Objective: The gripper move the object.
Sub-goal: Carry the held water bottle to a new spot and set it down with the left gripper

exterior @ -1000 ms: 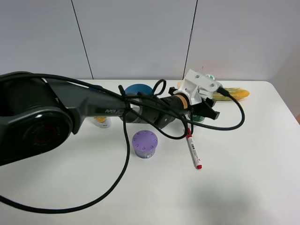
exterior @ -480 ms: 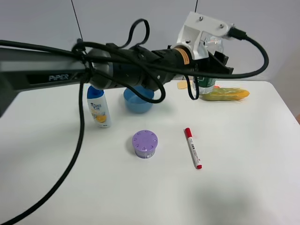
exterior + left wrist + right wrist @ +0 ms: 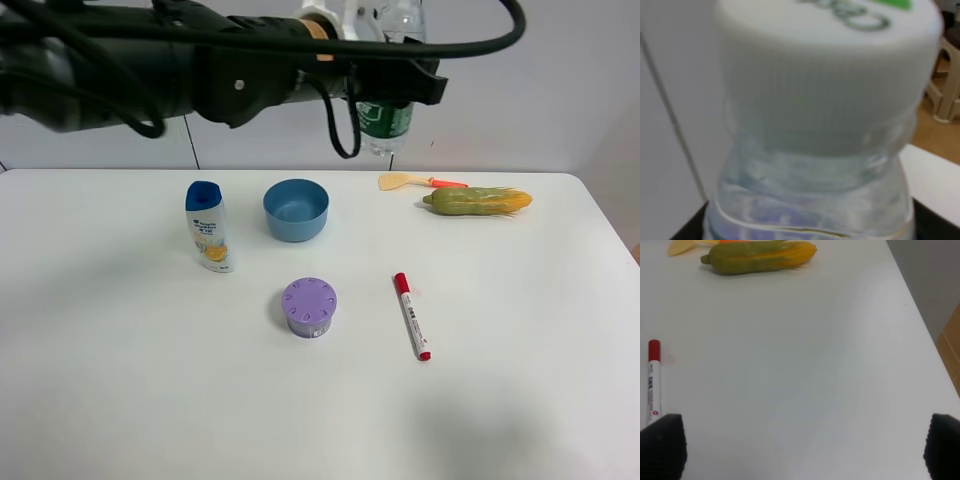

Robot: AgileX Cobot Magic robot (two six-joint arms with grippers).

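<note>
My left gripper (image 3: 394,78) is shut on the small clear water bottle (image 3: 386,118) with the green label and holds it upright, high above the back of the white table (image 3: 520,380). In the left wrist view the bottle's white cap and clear neck (image 3: 825,100) fill the frame, and the jaws are mostly hidden behind it. My right gripper (image 3: 800,445) is open and empty, with its black fingertips (image 3: 660,445) wide apart high over the table's right side. It is out of the exterior high view.
On the table are a white shampoo bottle with blue cap (image 3: 208,227), a blue bowl (image 3: 296,210), a purple round container (image 3: 308,306), a red marker (image 3: 411,316), a green-yellow corn cob (image 3: 477,200) and a yellow spoon (image 3: 405,181). The table's right edge (image 3: 920,325) is near.
My left arm has lifted the water bottle from the table near the corn cob up and to the left, to well above the table. The other objects have not moved.
</note>
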